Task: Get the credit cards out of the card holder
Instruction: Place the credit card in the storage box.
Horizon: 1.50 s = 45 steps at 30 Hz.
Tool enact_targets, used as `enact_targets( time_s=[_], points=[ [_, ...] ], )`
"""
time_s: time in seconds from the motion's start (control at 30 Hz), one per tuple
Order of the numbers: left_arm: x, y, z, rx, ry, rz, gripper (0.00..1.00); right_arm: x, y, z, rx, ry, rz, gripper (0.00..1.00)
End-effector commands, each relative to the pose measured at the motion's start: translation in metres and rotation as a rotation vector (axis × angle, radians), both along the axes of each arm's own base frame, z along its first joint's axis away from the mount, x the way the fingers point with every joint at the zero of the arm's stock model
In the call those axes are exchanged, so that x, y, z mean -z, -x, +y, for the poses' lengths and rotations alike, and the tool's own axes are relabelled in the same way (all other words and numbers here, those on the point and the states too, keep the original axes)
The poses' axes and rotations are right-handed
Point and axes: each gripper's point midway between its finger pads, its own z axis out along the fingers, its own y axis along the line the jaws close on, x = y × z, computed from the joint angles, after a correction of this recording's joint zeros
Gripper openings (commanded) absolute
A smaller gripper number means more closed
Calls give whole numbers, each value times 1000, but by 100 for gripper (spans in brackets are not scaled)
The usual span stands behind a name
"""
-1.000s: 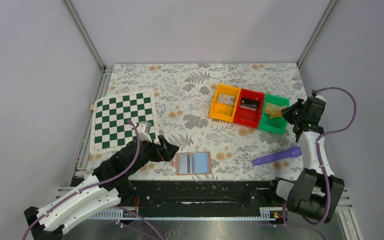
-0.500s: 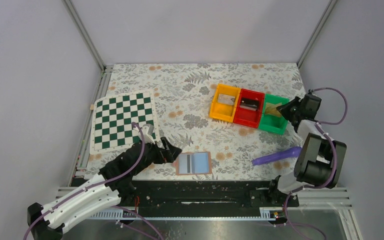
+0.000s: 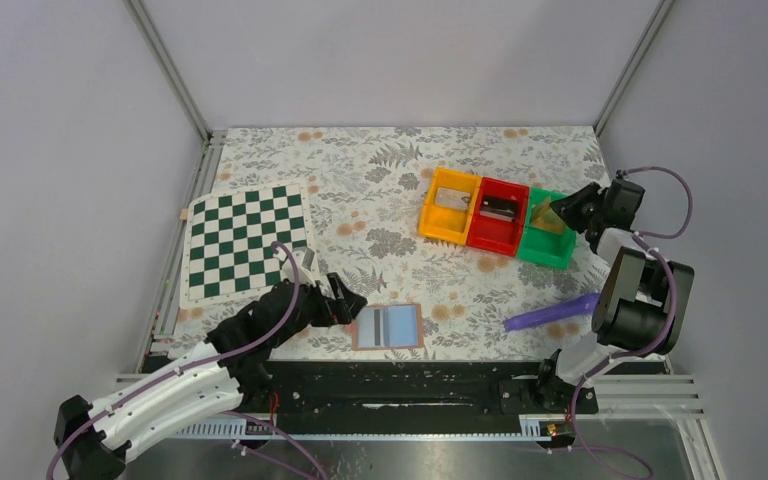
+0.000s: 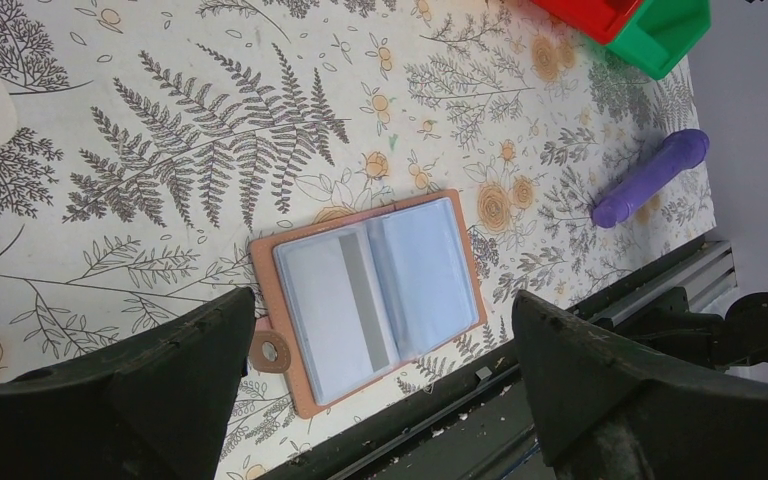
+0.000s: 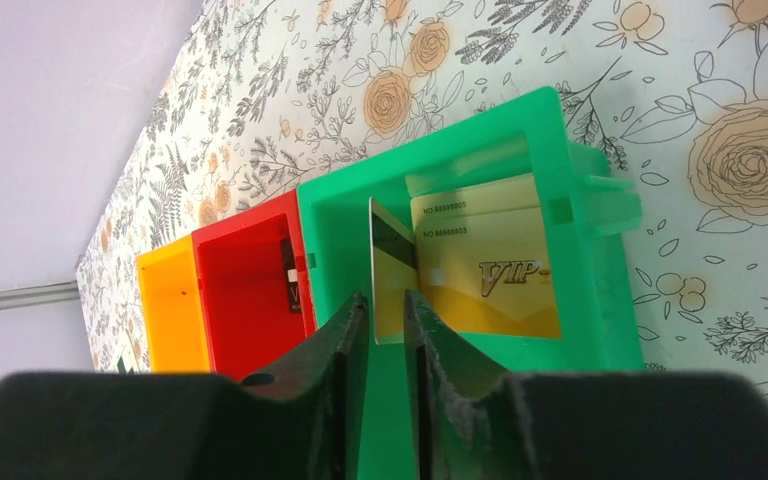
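The right claw (image 5: 385,300) hangs over the green bin (image 5: 600,330) near the table's (image 3: 380,170) right edge. Its jaws are parted only a crack, and a striped card (image 5: 390,260) stands on edge just past the tips, beside a gold card (image 5: 490,260) lying flat in the bin. The striped card shows its face rather than its edge, so it looks loose, though I cannot tell whether a pad touches it. The likely slip is here: if the card clings to a pad when the claw lifts, it could ride up and drop outside the rim, or a finger could catch the wall and shove the bin. The holder (image 4: 365,300) lies open and flat close to the near edge, just right of the left claw (image 3: 345,303), which is spread fully wide with nothing in it. A grey stripe on the holder's left page may be a card in its sleeve; I cannot be sure. A finger landing on the light holder could slide it toward the near edge or fold it shut, and a thin sleeved card gives little to pinch.
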Motion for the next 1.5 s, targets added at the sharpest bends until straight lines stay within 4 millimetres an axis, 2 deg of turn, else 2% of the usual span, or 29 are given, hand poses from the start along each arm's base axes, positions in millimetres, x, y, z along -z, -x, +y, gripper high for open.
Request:
enact_targets(
  time_s=[0.0,0.13,0.37,0.5,0.57,0.67,0.87,0.93,1.17,1.23,1.37,1.47],
  points=[
    [-18,-5,-8,5,64,-40,99,-22,-12,-14,18,50,-15,28],
    [-18,-4,-7,6,61,-34,99,-30,-12,-25,51,65,11,30],
    [-17,-3,-7,-1,72,-30,99,-31,1,-35,105,103,80,31],
    [-15,-3,-7,3,73,-24,99,-45,-3,-20,-18,108,38,36],
    [-13,-2,-8,4,70,-20,99,-39,-1,-16,-46,108,101,36],
    [-11,-2,-10,9,69,-15,99,-40,-6,-7,-74,105,91,34],
    [-7,-3,-12,13,64,-8,99,-26,-15,12,-145,120,151,36],
    [-6,-3,-12,13,61,-6,99,-18,-14,12,-146,141,197,37],
    [-7,-6,-13,12,55,-15,99,-9,-18,17,-179,172,242,37],
    [-8,-7,-14,13,54,-15,99,-9,-20,19,-187,167,236,34],
    [-6,-7,-15,16,47,-8,99,-11,-22,19,-186,171,228,17],
    [-5,-6,-14,15,47,-6,99,-12,-23,19,-188,172,227,16]
  ],
)
